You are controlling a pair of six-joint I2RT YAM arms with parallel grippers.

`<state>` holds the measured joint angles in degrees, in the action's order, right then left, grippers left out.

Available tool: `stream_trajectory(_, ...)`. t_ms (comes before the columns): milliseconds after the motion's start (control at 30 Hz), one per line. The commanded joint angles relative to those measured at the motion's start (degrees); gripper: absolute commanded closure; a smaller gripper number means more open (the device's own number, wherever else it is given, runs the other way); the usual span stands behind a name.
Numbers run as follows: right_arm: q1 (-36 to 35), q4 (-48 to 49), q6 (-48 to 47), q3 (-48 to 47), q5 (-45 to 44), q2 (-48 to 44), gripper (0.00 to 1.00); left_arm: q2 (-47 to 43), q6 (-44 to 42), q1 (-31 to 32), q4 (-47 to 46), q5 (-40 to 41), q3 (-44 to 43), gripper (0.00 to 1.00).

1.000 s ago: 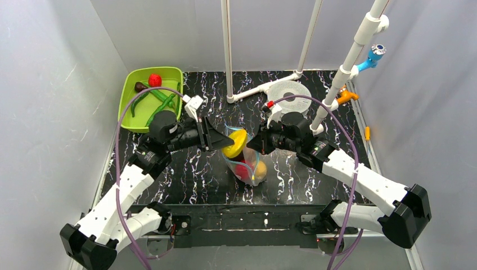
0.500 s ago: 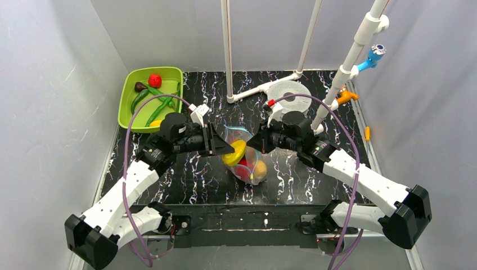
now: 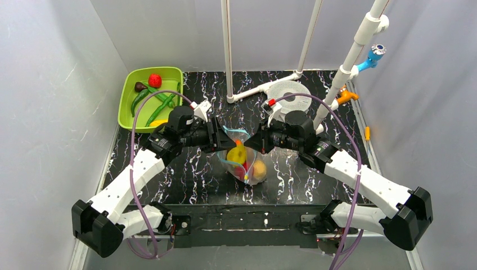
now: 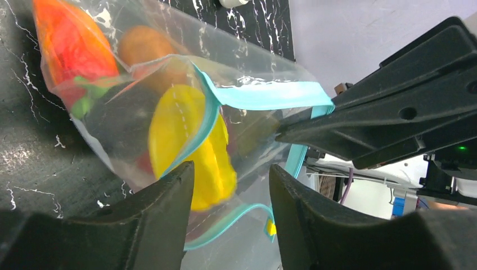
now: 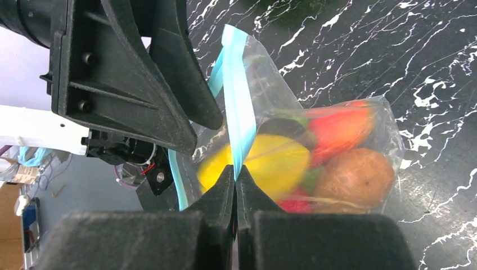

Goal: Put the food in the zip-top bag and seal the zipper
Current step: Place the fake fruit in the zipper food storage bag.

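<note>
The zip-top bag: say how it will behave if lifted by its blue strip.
Likely floppy: the zip-top bag is thin, crinkled film, sagging around its food. Probably bottom-heavy, so it would hang from the zipper pinched by the right gripper. The round brown food may shift inside.

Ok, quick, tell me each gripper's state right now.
Left gripper: open, yellow food piece released beyond its fingers, in the zip-top bag mouth.
Right gripper: shut on the zipper.
</note>
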<state>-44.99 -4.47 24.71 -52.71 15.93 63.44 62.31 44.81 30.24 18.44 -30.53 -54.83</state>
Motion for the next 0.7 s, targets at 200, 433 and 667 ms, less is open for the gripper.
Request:
stream_trajectory(200, 0.19, 5.47, 1.04, 0.14, 2.59, -1.30, 0.99, 0.19, 0.40, 0.35, -3.82, -0.68, -2.43, 0.33)
stream_trajectory(433, 0.19, 5.19, 0.92, 0.70, 1.47, -1.49, 0.99, -4.05, -4.92, 0.35, -2.05, 0.13, -4.47, 0.29)
stream_trajectory(667, 0.17, 4.93, 1.04, 1.19, 1.16, -1.54, 0.99, -10.98, -16.70, 0.26, 6.15, 10.58, -10.72, 0.22)
